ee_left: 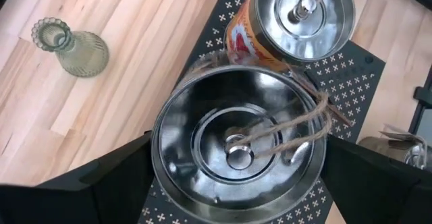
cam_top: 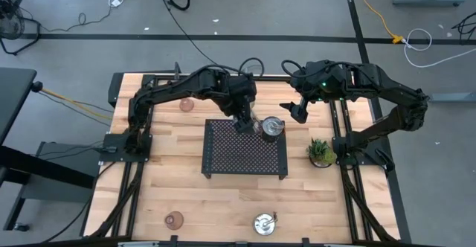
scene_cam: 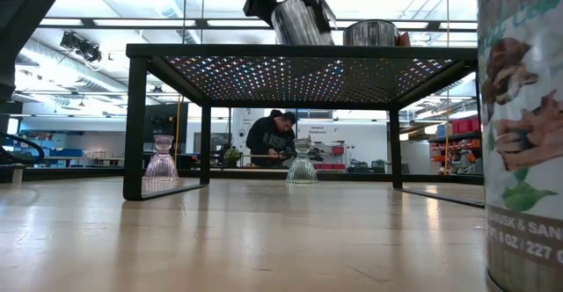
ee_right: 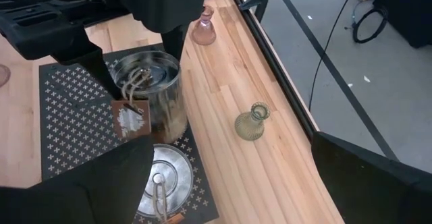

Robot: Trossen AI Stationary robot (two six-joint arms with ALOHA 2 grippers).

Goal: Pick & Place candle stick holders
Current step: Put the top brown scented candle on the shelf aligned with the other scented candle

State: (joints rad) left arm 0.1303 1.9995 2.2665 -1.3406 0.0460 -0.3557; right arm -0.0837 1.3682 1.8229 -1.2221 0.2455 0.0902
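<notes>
My left gripper (cam_top: 242, 120) is shut on a shiny silver holder (ee_left: 236, 150) with a twine loop and a brown tag (ee_right: 131, 119), at the far edge of the black perforated tray (cam_top: 245, 161). A second silver holder (cam_top: 273, 128) stands on the tray beside it. My right gripper (cam_top: 297, 111) hovers open and empty to its right. A third silver holder (cam_top: 264, 222) and a pink glass one (cam_top: 174, 219) stand near the front edge. Another pink one (cam_top: 186, 104) and the olive one (ee_right: 252, 124) stand on the wood at the far side. My left gripper pinches the silver holder's round outer wall (ee_left: 158, 158) between its two fingers, one on each opposite side, just below the rim. The fingers come from above, pointing down. The holder sits open side up, a little tilted in the low view (scene_cam: 299, 19), its base at the tray top; whether it rests there I cannot tell.
A small spiky potted plant (cam_top: 321, 152) stands right of the tray. The tray is raised on legs (scene_cam: 135, 125) above the wooden table. The table's far edge has a black rail (ee_right: 260, 32). A person (scene_cam: 277, 138) is in the room behind.
</notes>
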